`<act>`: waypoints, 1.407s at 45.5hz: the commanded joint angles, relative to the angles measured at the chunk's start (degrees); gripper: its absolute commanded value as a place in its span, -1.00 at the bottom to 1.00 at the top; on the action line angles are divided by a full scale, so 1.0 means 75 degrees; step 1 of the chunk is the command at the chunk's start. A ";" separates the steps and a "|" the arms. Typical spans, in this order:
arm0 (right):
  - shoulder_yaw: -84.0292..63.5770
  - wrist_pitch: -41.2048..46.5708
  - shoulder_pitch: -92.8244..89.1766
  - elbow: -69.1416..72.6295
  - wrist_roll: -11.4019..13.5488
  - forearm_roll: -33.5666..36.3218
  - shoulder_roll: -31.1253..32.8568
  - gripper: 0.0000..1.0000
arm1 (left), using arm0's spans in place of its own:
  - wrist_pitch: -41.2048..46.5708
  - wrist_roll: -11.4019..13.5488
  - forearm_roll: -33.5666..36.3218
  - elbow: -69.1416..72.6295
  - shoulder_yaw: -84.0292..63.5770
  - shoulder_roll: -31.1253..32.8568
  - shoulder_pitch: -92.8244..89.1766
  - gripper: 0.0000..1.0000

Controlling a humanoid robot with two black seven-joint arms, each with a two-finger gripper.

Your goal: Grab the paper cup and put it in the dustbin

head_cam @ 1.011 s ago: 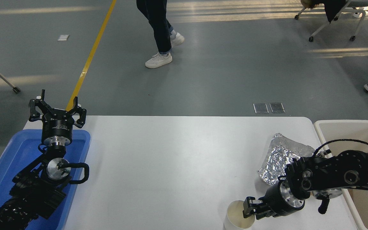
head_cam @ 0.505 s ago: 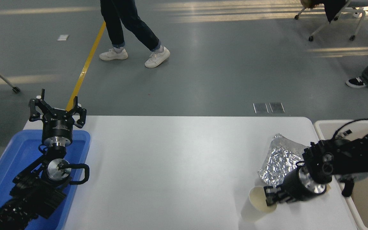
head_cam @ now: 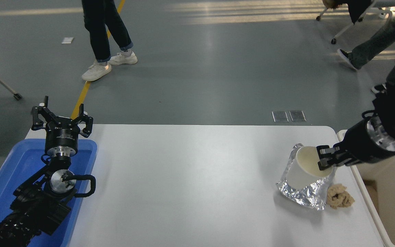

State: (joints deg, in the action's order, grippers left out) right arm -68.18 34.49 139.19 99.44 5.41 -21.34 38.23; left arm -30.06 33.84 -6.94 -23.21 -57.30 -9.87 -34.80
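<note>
**Paper cup held aloft at the surface's right end**

Paper cup [head_cam: 303, 169] hangs in the right end effector [head_cam: 325, 161], whose fingers are clamped on the cup's rim at its right side, one reaching inside the cream interior. The cup is tilted, mouth facing up and toward the right, and hangs in front of the silver foil sheet [head_cam: 303, 197] on the white surface [head_cam: 183, 185]. A tan lumpy wad [head_cam: 339, 200] lies just beside the foil, near the surface's right edge. The beige dustbin [head_cam: 367, 206] stands right of the surface, touching or nearly touching its edge. The left end effector [head_cam: 61, 120] is parked over the blue tray [head_cam: 9, 178], fingers spread apart
</note>
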 commanded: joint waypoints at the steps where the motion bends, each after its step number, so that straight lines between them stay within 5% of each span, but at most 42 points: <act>1: -0.0484 0.0945 0.1644 0.0075 -0.0006 0.0162 -0.0128 -1.00 | 0.0000 0.0000 -0.0001 0.0000 0.0000 -0.0008 -0.0001 0.98; 24: -0.1865 0.0688 0.1563 -0.1022 -0.0111 -0.0388 -0.0387 -1.00 | 0.0000 0.0000 -0.0001 0.0000 0.0000 0.0004 -0.0001 0.98; 35: -0.2300 -0.1104 -0.0450 -0.3283 -0.0123 -0.2368 0.1604 -1.00 | 0.0000 0.0000 -0.0013 0.0000 0.0000 0.0004 -0.0001 0.98; 43: -0.1657 -0.2756 -0.3542 -0.5908 -0.0275 -0.2510 0.2484 -1.00 | 0.0000 0.0000 -0.0001 0.0000 0.0000 -0.0008 -0.0001 0.98; 54: 0.2068 -0.3449 -0.8711 -0.8721 -0.0240 -0.1211 0.2391 -1.00 | 0.0000 0.0000 -0.0013 0.0000 0.0000 0.0004 -0.0001 0.98; 64: 0.3348 -0.3496 -1.1115 -1.0726 0.0028 0.0908 0.0998 -1.00 | 0.0000 0.0000 -0.0013 0.0000 0.0000 0.0004 -0.0001 0.98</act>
State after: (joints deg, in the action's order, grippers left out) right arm -55.88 10.75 79.11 36.32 3.83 -28.54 52.30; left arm -30.06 33.83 -7.02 -23.20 -57.30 -9.89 -34.80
